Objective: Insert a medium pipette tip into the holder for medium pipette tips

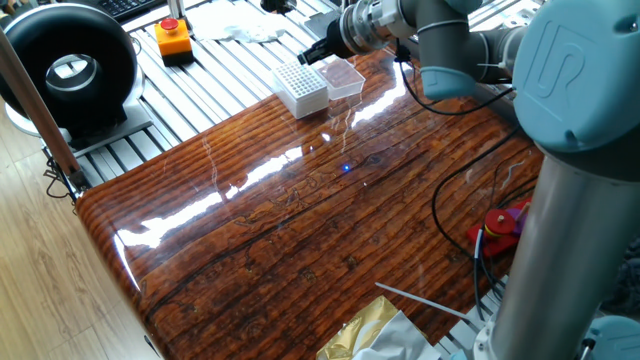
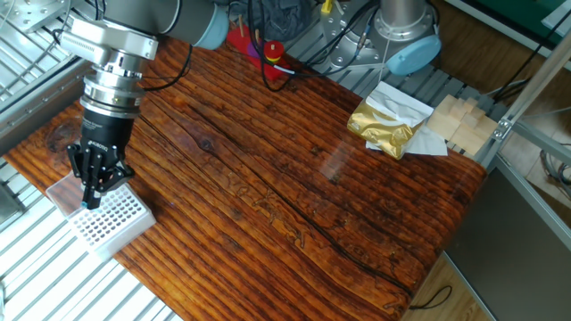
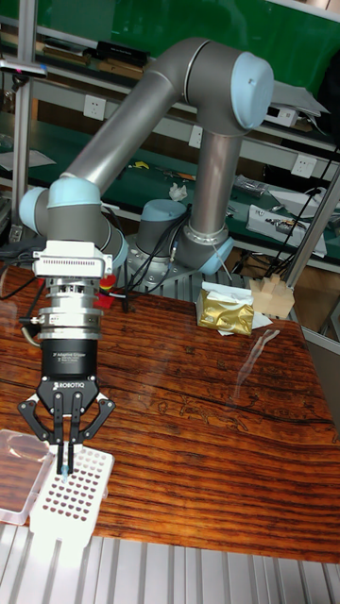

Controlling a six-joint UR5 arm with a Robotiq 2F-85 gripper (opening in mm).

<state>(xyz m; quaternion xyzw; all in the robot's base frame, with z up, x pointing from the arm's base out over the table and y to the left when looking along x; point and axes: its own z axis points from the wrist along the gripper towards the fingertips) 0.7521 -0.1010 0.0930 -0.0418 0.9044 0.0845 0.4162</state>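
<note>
Arm: the UR5 arm (image 3: 142,132) is reaching down from the upper middle of the tall fixed view to the lower left, wrist pointing down at a slant.
Gripper: the gripper (image 3: 64,451) is hanging at a slant over the near-left corner of the table (image 2: 294,178), its two fingers (image 3: 59,429) drawn together to a narrow point.
Gripper state: the fingers are pinching the medium pipette tip (image 3: 63,466), a slim pale-bluish sliver that is sticking out below them.
Tip location: in the tall fixed view its lower end is sitting at the top face of the holder, near the holder's far edge; whether it is already entering a hole cannot be told.
Holder: the holder for medium pipette tips (image 3: 68,498) is lying at the lower left of the tall fixed view, a white block with a grid of holes; in the other fixed view (image 2: 109,217) it is at the left edge of the table.
Adjacent item: a clear shallow plastic box (image 3: 19,476) is sitting just beside the holder, to its left in the tall fixed view.
One fixed view: the gripper (image 1: 322,50) is showing at the upper middle, above the holder (image 1: 302,87); the tip is too small to see there.
Background: a crumpled gold foil bag (image 2: 382,127) is lying at the far side of the table, well apart.
</note>
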